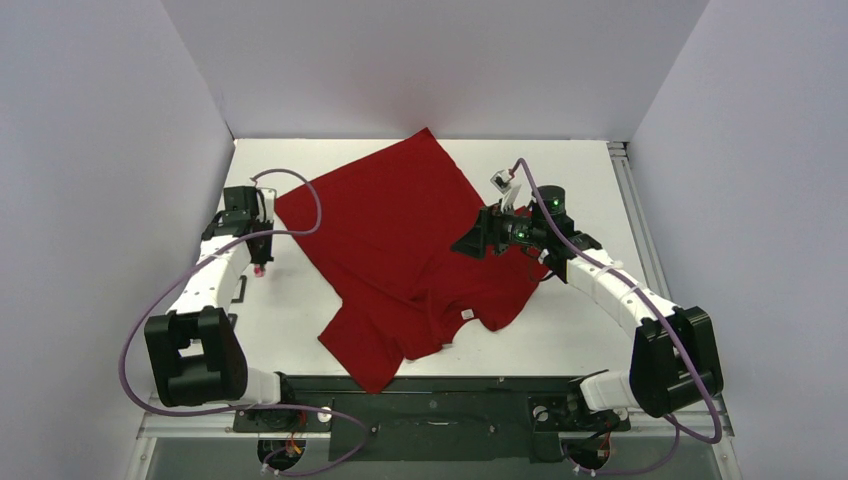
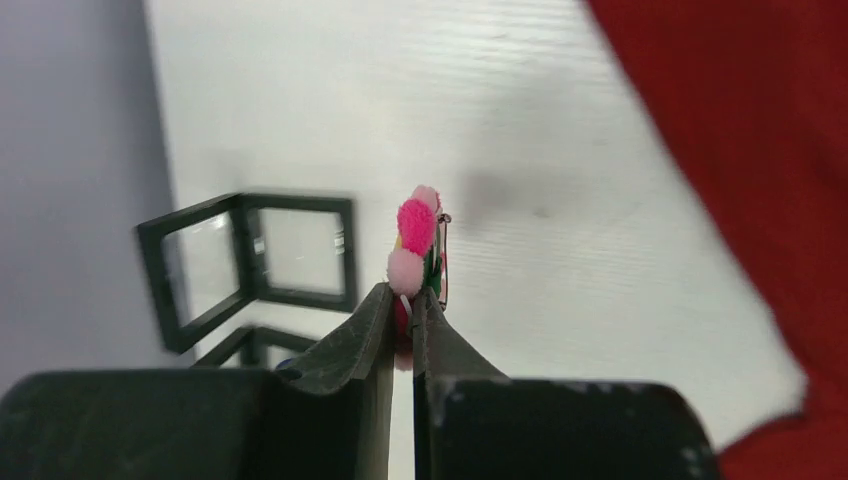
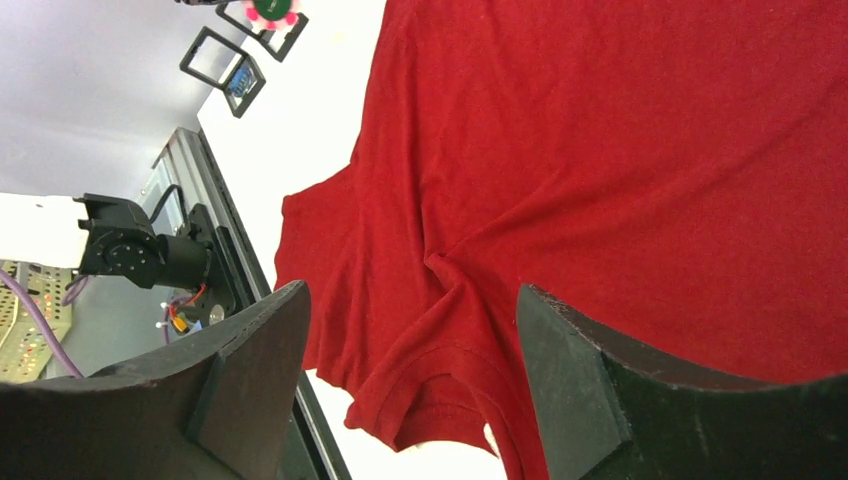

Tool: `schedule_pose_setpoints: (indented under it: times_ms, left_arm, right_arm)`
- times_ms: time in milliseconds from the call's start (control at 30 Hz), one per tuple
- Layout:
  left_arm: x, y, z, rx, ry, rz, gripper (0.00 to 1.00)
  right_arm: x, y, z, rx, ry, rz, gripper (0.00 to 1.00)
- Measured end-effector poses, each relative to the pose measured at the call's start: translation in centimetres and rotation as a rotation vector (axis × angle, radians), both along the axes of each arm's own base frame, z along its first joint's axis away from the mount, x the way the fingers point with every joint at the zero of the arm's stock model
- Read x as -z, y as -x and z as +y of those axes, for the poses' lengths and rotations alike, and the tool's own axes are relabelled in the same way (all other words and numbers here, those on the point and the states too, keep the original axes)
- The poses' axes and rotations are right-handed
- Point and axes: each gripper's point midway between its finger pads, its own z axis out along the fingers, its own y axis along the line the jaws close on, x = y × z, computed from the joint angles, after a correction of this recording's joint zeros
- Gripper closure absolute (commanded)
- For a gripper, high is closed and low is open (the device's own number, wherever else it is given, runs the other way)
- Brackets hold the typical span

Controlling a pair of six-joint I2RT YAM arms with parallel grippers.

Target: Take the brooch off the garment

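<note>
One brooch (image 2: pixel 418 240), one garment (image 1: pixel 400 230), two hands. The left hand (image 2: pixel 403 300) pinches the brooch over the bare surface (image 2: pixel 560 150) left of the garment. Only its wrist view shows this clearly. The right hand (image 3: pixel 410 300) hovers spread above the garment.

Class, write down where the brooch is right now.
In the left wrist view, the brooch is pinched in the left gripper, over the white table, left of the garment and clear of it.

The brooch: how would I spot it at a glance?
Find the big dark-red T-shirt on the white table. Left of it, the left claw pinches the brooch clear of the cloth: a tiny flower of fluffy pink petals, far smaller than anything nearby.
</note>
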Motion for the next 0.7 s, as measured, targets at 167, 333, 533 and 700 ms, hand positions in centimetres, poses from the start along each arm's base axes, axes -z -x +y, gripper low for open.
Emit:
schedule_pose_setpoints:
  times_ms: [167,333,533,700]
  left_arm:
    - [-0.1,2.0,5.8,-0.089,-0.210,0.047,1.00]
    - [0.3,3.3,9.0,-0.119,-0.350,0.094,1.00]
    - [0.7,3.3,11.0,-0.121,-0.459,0.116,1.00]
    - [2.0,3.4,11.7,-0.107,-0.505,0.154,1.00]
  right_arm:
    - [0.2,-0.1,-0.3,-0.003,0.032,-0.007,0.28]
    - [0.9,0.1,-0.5,-0.007,0.062,0.006,0.28]
    - [1.3,0.3,-0.7,-0.013,0.081,0.015,0.28]
    - [1.4,0.4,-0.7,-0.019,0.091,0.021,0.28]
